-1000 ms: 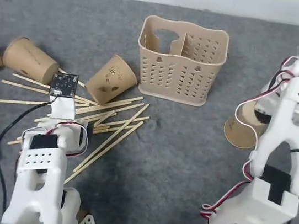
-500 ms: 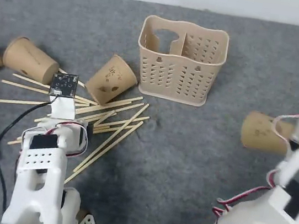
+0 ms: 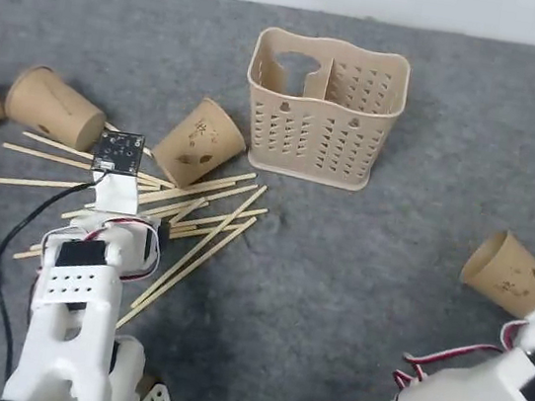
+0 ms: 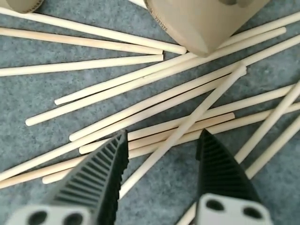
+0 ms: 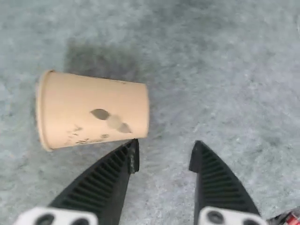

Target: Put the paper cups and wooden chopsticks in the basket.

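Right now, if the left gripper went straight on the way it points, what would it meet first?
Likely the chopsticks, chiefly the slanted one lying between the fingertips of the open left gripper; how far off is unclear.

Chopsticks [image 3: 194,188] lie scattered left of the basket [image 3: 321,138], one paper cup [image 3: 508,274] right.

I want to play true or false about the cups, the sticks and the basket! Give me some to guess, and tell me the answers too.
1. The basket stands upright. True.
2. The right gripper holds a paper cup. False: it is open, and the cup lies on its side next to its fingertips, not gripped.
3. The left gripper is open above the chopsticks. True.
4. The chopsticks are in the basket. False: they lie scattered on the grey mat.
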Controlling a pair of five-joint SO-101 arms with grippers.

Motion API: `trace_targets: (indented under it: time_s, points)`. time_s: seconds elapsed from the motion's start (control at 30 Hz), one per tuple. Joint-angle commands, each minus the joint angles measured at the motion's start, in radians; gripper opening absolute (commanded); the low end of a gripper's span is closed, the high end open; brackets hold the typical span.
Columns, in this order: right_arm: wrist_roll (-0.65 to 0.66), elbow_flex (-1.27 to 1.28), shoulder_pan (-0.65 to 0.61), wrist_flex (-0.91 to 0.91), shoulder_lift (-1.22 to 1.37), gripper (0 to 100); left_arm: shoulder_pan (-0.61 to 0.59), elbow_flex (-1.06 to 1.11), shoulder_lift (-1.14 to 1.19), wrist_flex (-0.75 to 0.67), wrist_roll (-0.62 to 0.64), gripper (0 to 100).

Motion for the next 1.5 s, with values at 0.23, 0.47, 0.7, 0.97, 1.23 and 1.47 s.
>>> trace_targets:
  time_s: [0.23, 0.47, 0.7, 0.97, 1.23, 1.47]
  points:
    - [0.012, 0.236, -0.341, 0.002, -0.298, 18.8, 0.008, -0.016, 0.0, -0.021, 0.006, 23]
    - [0.005, 0.27, -0.375, -0.099, -0.147, 18.8, 0.006, -0.016, 0.0, -0.021, 0.006, 23]
    - [0.044, 0.269, -0.361, -0.148, 0.039, 18.8, 0.006, -0.016, 0.0, -0.021, 0.006, 23]
    - [0.206, 0.264, -0.186, -0.154, 0.059, 18.7, 0.006, -0.016, 0.0, -0.021, 0.006, 23]
    - [0.351, 0.166, 0.041, -0.157, 0.064, 13.9, 0.006, -0.016, 0.0, -0.021, 0.006, 23]
    - [0.462, 0.044, 0.237, -0.154, 0.068, 3.1, 0.006, -0.016, 0.0, -0.021, 0.006, 23]
